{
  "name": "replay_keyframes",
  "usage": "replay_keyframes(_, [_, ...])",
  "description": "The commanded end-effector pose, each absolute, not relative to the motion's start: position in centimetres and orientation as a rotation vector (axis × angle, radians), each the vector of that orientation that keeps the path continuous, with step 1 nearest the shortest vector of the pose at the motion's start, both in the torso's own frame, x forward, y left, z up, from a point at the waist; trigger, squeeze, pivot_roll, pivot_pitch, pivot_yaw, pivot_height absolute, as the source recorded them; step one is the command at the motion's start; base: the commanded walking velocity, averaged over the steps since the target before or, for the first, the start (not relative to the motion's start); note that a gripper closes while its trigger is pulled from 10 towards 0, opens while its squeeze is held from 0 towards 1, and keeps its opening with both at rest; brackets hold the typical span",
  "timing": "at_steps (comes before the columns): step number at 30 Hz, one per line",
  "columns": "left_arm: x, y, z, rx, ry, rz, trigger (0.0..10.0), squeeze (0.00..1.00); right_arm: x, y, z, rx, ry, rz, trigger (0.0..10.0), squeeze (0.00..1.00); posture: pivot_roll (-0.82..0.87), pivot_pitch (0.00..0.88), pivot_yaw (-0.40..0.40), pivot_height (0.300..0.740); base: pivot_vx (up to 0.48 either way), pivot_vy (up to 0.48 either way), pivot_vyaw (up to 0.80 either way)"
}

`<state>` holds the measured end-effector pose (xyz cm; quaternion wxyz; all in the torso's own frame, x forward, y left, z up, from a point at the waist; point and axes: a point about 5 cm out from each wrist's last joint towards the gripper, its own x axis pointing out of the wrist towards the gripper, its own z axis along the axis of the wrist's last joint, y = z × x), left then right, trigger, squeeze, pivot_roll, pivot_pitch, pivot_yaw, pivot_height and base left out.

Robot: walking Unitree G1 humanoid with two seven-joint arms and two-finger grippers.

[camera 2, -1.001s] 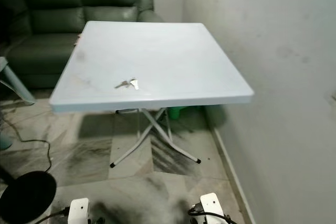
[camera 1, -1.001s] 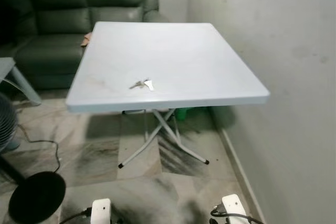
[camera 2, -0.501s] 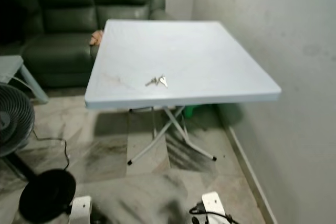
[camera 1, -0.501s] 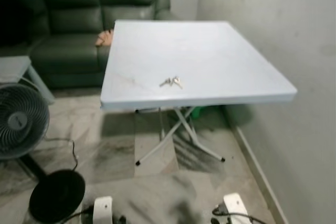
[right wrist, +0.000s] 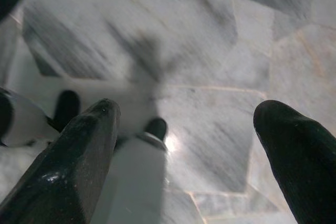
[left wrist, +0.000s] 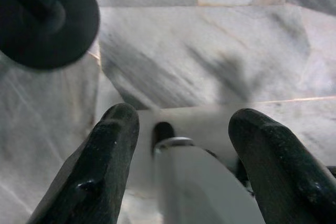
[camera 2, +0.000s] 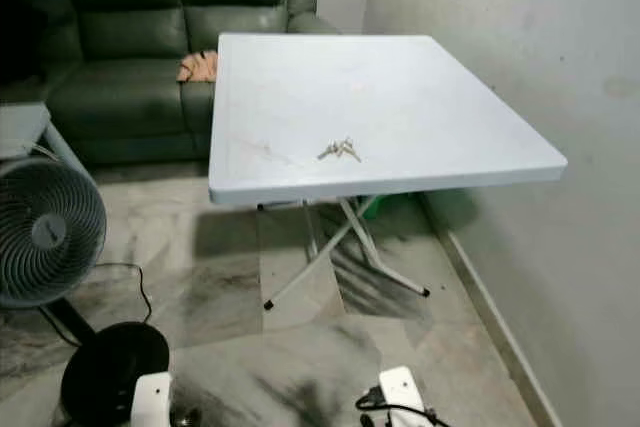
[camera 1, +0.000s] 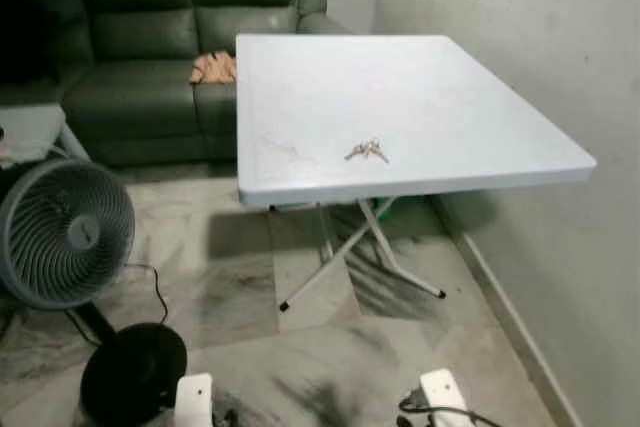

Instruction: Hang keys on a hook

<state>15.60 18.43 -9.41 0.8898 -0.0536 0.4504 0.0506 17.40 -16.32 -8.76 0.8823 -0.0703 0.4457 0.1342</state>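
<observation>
Keys (camera 1: 367, 151) on table (camera 1: 450, 97)

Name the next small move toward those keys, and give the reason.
Probably step forward to the table. The keys lie near its front edge, well ahead of the robot, while the left pincer and right pincer hang open, low over the marble floor, likely too far to reach.

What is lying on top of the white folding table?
Only a small bunch of keys lies on the table, near its front edge. The top shows a faint smudge. No part of the surface is covered.
</observation>
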Motion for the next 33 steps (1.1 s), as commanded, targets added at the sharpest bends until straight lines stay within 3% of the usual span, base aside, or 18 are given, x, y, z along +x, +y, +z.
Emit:
replay_keyframes(1, [16.8,17.5,-8.9,-0.103,0.877,0.056,10.0,0.0,18.0,-17.0,-8.4,-0.161,0.896,0.273,10.0,0.0,-0.05,0.0,-0.049,0.74,0.0,0.0,0.0])
replay_keyframes(9, [19.7,17.1,-7.1,-0.093,0.705,0.013,10.0,0.0,20.4,-16.9,-6.9,-0.145,0.768,0.287,10.0,0.0,-0.05,0.0,-0.048,0.74,0.0,0.0,0.0])
replay_keyframes(17, [23.8,15.9,-3.3,-0.08,0.398,-0.065,10.0,0.0,24.6,-16.4,-3.4,-0.137,0.515,0.343,10.0,0.0,-0.05,0.0,-0.045,0.74,0.0,0.0,0.0])
replay_keyframes(27, [25.9,16.3,-0.3,-0.088,0.212,-0.051,10.0,0.0,27.0,-15.8,-0.9,-0.089,0.359,0.343,10.0,0.0,-0.05,0.0,-0.041,0.74,0.0,0.0,0.0])
replay_keyframes(29, [26.9,16.6,2.3,-0.081,0.091,-0.03,10.0,0.0,28.5,-15.0,1.5,-0.055,0.217,0.365,10.0,0.0,-0.05,0.0,-0.038,0.74,0.0,0.0,0.0])
replay_keyframes(30, [27.1,16.6,3.5,-0.08,0.04,-0.032,10.0,0.0,29.0,-14.6,2.6,-0.04,0.156,0.379,10.0,0.11,-0.05,0.0,-0.038,0.74,0.0,0.0,0.0])
replay_keyframes(31, [27.2,16.5,4.5,-0.079,0.001,-0.038,10.0,0.0,29.3,-14.3,3.5,-0.035,0.106,0.39,10.0,1.0,-0.05,0.0,-0.038,0.74,0.0,0.0,0.0])
replay_keyframes(33, [27.2,16.5,4.5,-0.079,0.001,-0.038,10.0,0.0,29.3,-14.3,3.5,-0.035,0.106,0.39,10.0,1.0,-0.05,0.0,-0.038,0.74,0.0,0.0,0.0])
